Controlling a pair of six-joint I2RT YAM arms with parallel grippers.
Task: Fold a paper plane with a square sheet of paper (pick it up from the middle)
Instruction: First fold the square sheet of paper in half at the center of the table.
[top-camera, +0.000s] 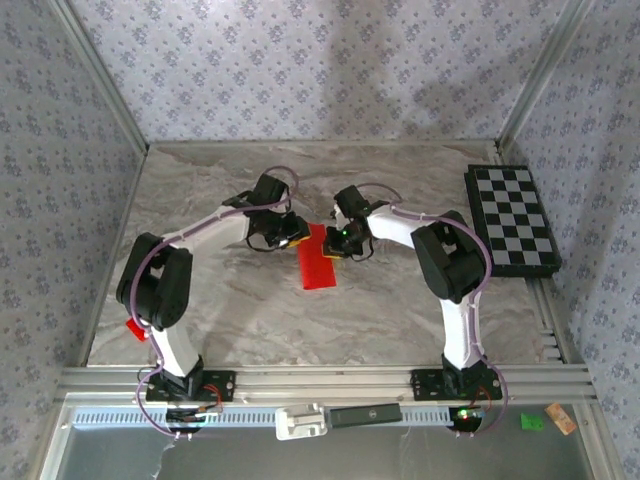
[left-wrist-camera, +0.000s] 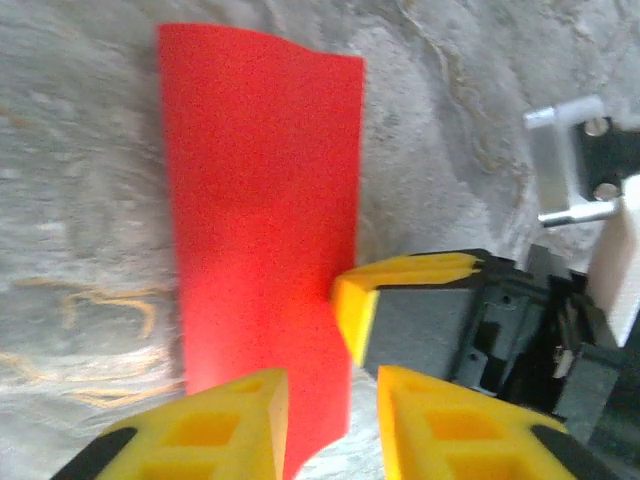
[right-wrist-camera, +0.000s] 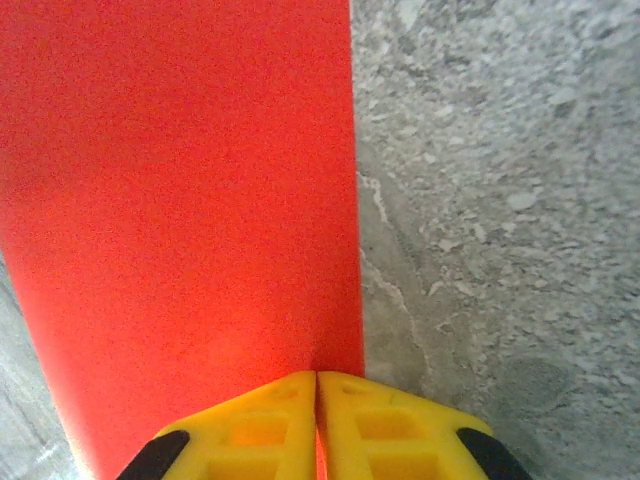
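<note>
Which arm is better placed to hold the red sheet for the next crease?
Right, probably: the right claw is almost shut on the red sheet, while the left claw stands open around its edge.

Paper (top-camera: 318, 262) lies on table (top-camera: 200, 330); chequered board (top-camera: 512, 220) well right.

Colour findings, as observed. The square sheet of paper (top-camera: 318, 262) was plain bright red. The table (top-camera: 200, 180) showed grey marbling. The walls (top-camera: 300, 70) carried a pale lilac floral print. The board (top-camera: 512, 220), far right, was chequered black and white. The left arm (top-camera: 205, 230) and right arm (top-camera: 460, 335) were white with black joints. The left gripper's fingers (left-wrist-camera: 210, 430) and the right gripper's fingers (right-wrist-camera: 260, 430) were yellow.
</note>
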